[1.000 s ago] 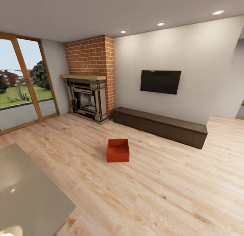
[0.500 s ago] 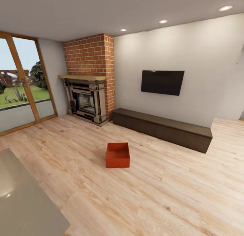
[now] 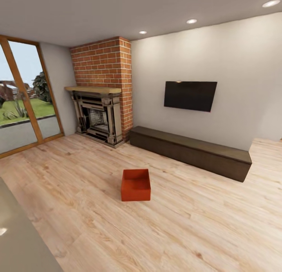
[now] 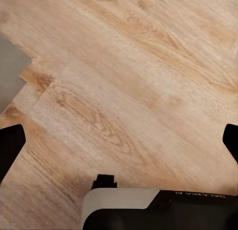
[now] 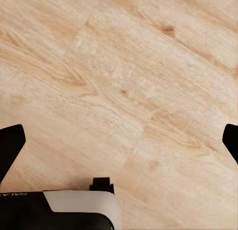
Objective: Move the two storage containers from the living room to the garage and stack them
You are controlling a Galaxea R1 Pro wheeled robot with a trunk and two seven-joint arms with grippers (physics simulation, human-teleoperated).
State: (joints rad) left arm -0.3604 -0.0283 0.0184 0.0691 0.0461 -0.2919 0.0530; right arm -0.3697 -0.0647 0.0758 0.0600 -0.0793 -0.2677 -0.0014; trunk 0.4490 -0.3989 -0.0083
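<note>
You have one storage container (image 3: 136,184) standing alone on the plank floor (image 3: 203,225), in front of the low cabinet (image 3: 190,152) and well apart from it. The cabinet runs along the wall, with the TV (image 3: 190,96) above it. To its left stands the fireplace (image 3: 96,116) against the brick chimney (image 3: 105,64); farther left is the glass door (image 3: 19,99).
</note>
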